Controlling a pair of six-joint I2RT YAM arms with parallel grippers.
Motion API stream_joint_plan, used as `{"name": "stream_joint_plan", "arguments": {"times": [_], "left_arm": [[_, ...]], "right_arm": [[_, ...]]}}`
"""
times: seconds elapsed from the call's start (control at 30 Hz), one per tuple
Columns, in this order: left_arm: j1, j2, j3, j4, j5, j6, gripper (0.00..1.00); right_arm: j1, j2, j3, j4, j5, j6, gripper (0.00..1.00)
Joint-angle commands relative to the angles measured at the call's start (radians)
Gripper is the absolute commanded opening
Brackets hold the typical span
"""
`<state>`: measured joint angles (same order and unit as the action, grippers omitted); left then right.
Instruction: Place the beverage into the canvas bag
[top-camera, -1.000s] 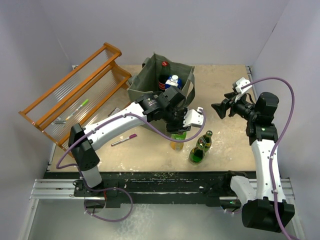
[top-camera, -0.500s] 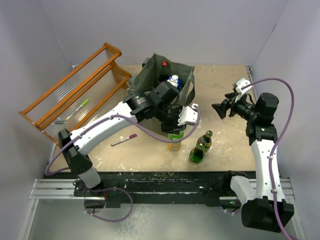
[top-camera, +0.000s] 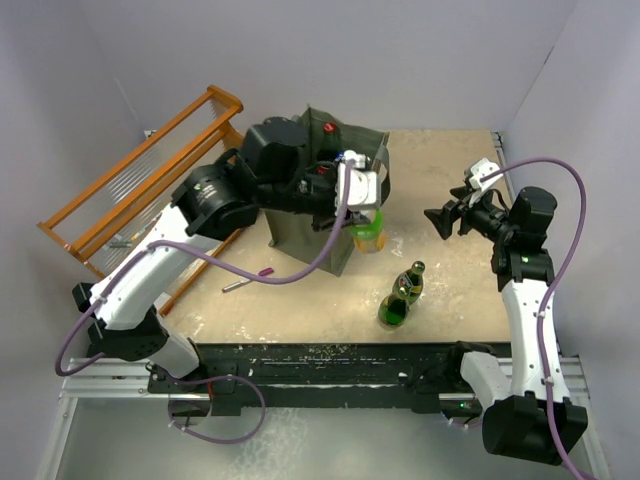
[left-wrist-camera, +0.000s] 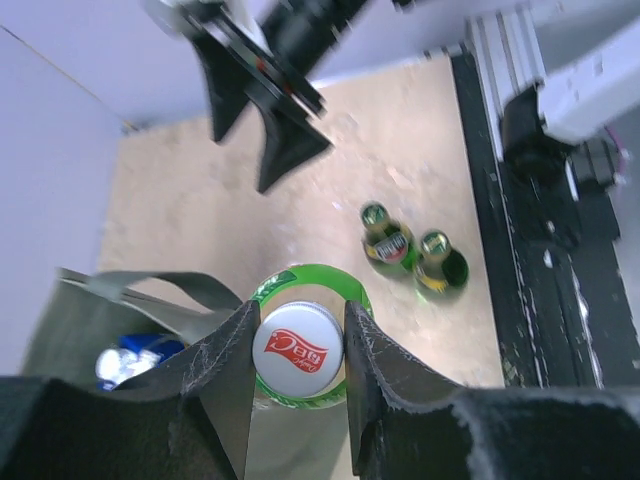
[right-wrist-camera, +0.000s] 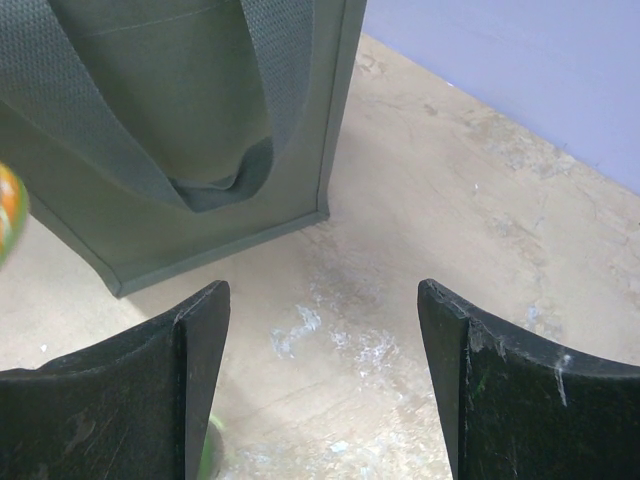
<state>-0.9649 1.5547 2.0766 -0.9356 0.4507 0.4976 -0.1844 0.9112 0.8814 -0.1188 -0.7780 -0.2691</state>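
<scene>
My left gripper (top-camera: 362, 196) is shut on the white cap (left-wrist-camera: 297, 347) of a green plastic bottle with an orange label (top-camera: 368, 233). It holds the bottle upright in the air, just off the right side of the grey-green canvas bag (top-camera: 305, 215). In the left wrist view my left gripper (left-wrist-camera: 297, 312) clamps the cap, and the bag's rim and handle (left-wrist-camera: 150, 292) lie to the left. The bag holds a dark red-capped bottle (top-camera: 327, 130) and a blue-and-white item (top-camera: 347, 158). My right gripper (top-camera: 437, 218) is open and empty, facing the bag (right-wrist-camera: 180, 130) above the table.
Two green glass bottles (top-camera: 402, 294) stand close together on the table near the front, also in the left wrist view (left-wrist-camera: 412, 252). An orange wooden rack (top-camera: 150, 185) stands at the left. A pink pen (top-camera: 250, 281) lies on the table in front of the bag.
My left arm has lifted the green bottle off the table and carried it back and up to the bag's right side. The right arm has not moved.
</scene>
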Motion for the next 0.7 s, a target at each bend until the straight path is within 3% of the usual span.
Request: {"name": "stream_joint_plan", "arguments": {"times": [0.0, 0.2, 0.37, 0.67], "left_arm": [[-0.004, -0.016, 0.172, 0.195, -0.04, -0.119, 0.0], [-0.002, 0.049, 0.347, 0.26, -0.128, -0.219, 0.0], [-0.002, 0.105, 0.459, 0.328, -0.338, -0.214, 0.0], [0.009, 0.179, 0.469, 0.469, -0.555, -0.095, 0.0]], "right_arm": [[-0.005, -0.009, -0.007, 0.04, -0.008, -0.023, 0.78], [-0.005, -0.006, -0.009, 0.043, -0.004, -0.024, 0.78], [-0.006, -0.009, -0.01, 0.042, -0.001, -0.025, 0.78], [-0.006, -0.015, -0.012, 0.042, -0.002, -0.027, 0.78]]}}
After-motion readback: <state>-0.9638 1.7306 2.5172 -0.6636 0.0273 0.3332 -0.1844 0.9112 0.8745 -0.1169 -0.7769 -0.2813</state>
